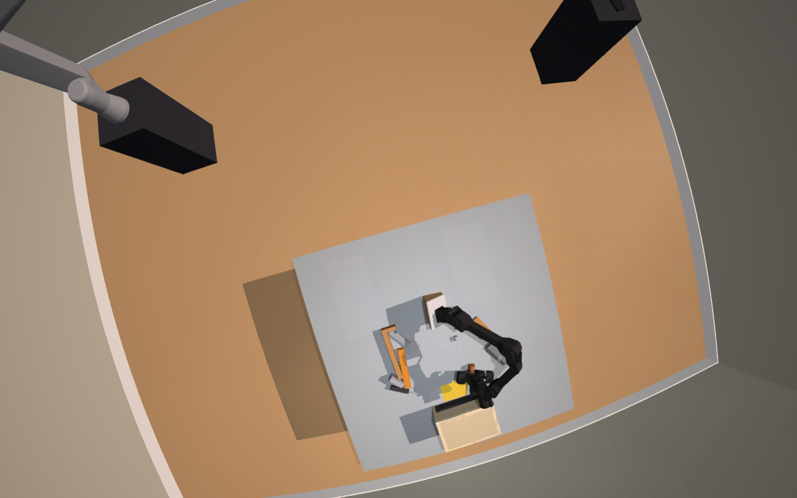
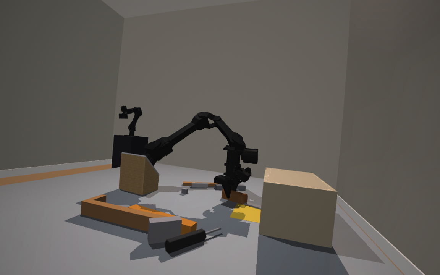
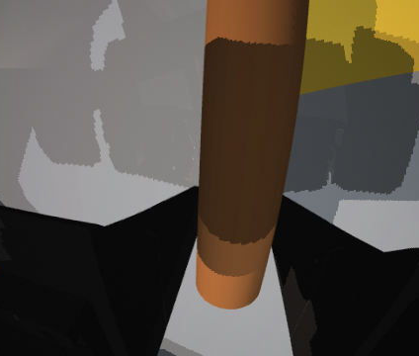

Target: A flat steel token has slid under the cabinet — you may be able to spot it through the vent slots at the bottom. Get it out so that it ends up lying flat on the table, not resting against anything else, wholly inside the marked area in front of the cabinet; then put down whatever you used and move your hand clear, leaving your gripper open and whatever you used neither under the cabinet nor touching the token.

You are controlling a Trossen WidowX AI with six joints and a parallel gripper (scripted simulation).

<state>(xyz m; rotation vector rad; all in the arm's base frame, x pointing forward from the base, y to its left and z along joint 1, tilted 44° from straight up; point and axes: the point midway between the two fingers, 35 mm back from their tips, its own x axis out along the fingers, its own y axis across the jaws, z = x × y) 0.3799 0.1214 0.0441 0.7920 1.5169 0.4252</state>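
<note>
My gripper (image 2: 229,196) (image 3: 236,200) is shut on the orange-brown round handle (image 1: 470,367) (image 2: 240,197) (image 3: 249,124) of a tool. The handle lies low and roughly level, and a thin grey shaft (image 2: 253,205) shows beyond it, towards the cabinet. The beige cabinet (image 1: 468,428) (image 2: 296,212) has dark vent slots (image 1: 456,403) along its front. The yellow marked area (image 1: 454,392) (image 2: 249,214) (image 3: 412,25) lies in front of it, beside the held tool. The steel token cannot be made out in any view. The shaft's far end is hidden by the cabinet and arm.
A black-handled screwdriver (image 1: 399,389) (image 2: 185,241) lies beside a grey block (image 2: 164,230) and an orange L-shaped bar (image 1: 391,353) (image 2: 118,213). A wedge-topped box (image 2: 132,174) stands near the arm's base. A small grey cube (image 1: 454,336) (image 2: 184,190) lies mid-table.
</note>
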